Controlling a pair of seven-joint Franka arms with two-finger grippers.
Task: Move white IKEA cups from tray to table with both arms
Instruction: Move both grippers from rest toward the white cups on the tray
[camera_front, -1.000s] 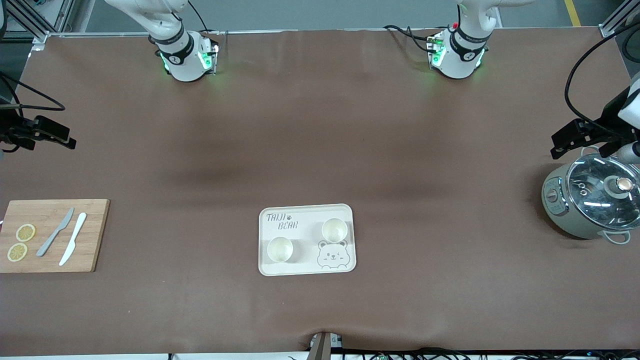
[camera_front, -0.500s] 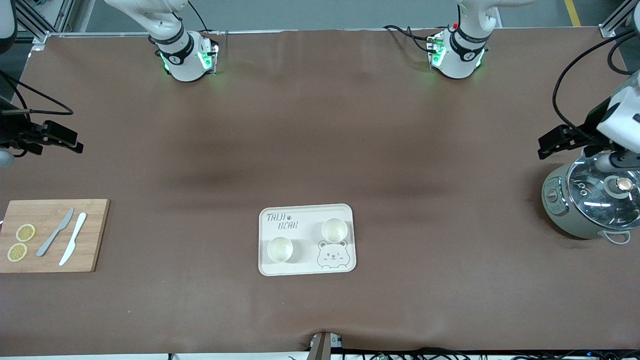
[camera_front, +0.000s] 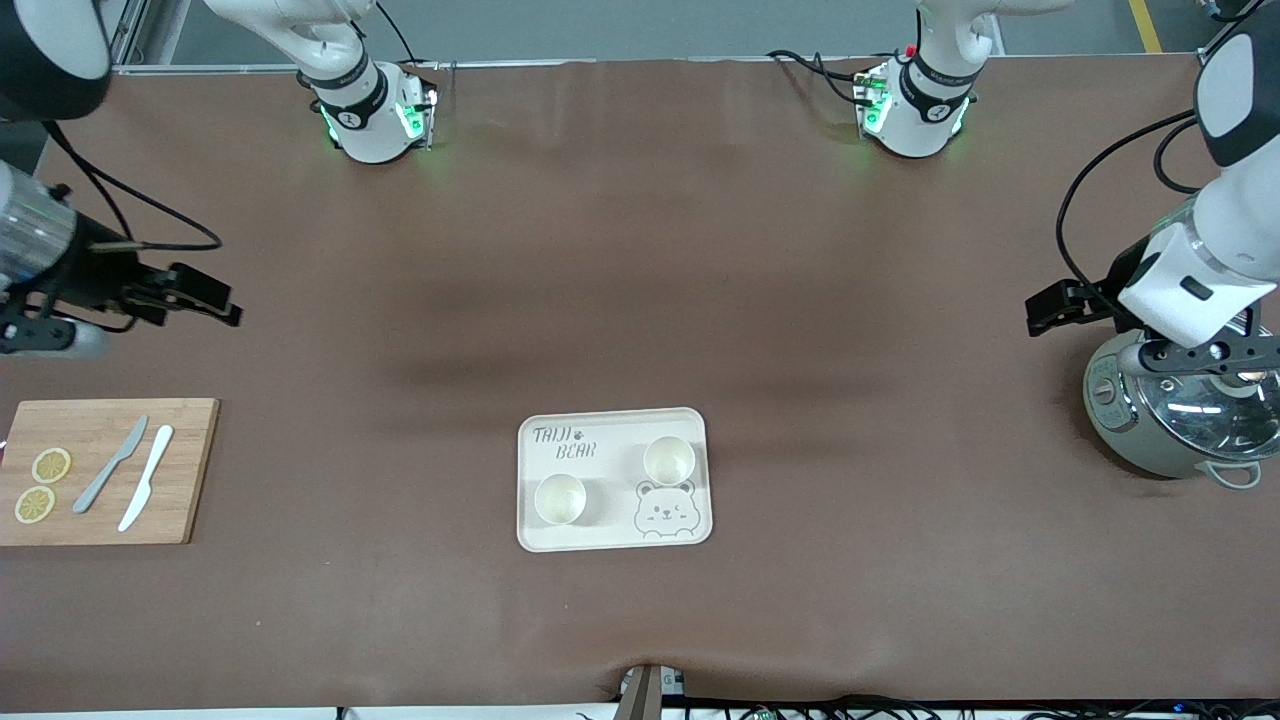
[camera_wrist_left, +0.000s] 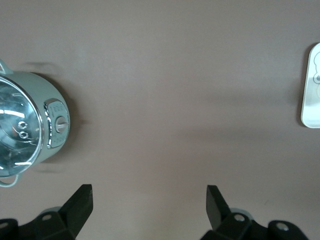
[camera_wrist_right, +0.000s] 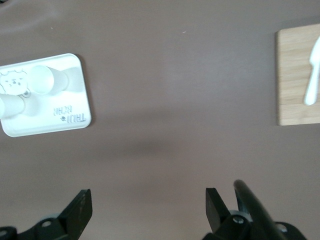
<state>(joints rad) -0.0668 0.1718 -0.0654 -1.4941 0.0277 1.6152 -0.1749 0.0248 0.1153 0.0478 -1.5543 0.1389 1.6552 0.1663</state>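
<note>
Two white cups stand upright on the cream bear-printed tray (camera_front: 612, 416) near the front camera: one cup (camera_front: 559, 498) toward the right arm's end, the other cup (camera_front: 669, 460) toward the left arm's end. The right wrist view shows both cups (camera_wrist_right: 44, 80) (camera_wrist_right: 10, 105) on the tray (camera_wrist_right: 70, 117). My left gripper (camera_front: 1045, 306) (camera_wrist_left: 149, 200) is open and empty over bare table beside the pot, well away from the tray. My right gripper (camera_front: 215, 301) (camera_wrist_right: 149, 202) is open and empty over bare table above the cutting board's end, also well away from the tray.
A wooden cutting board (camera_front: 190, 470) with two lemon slices (camera_front: 42, 484) and two knives (camera_front: 130, 475) lies at the right arm's end. A grey-green pot with a glass lid (camera_front: 1180, 400) stands at the left arm's end, also in the left wrist view (camera_wrist_left: 30, 125).
Both grippers have moved in from the table's ends toward the middle. The cups and tray have not moved.
</note>
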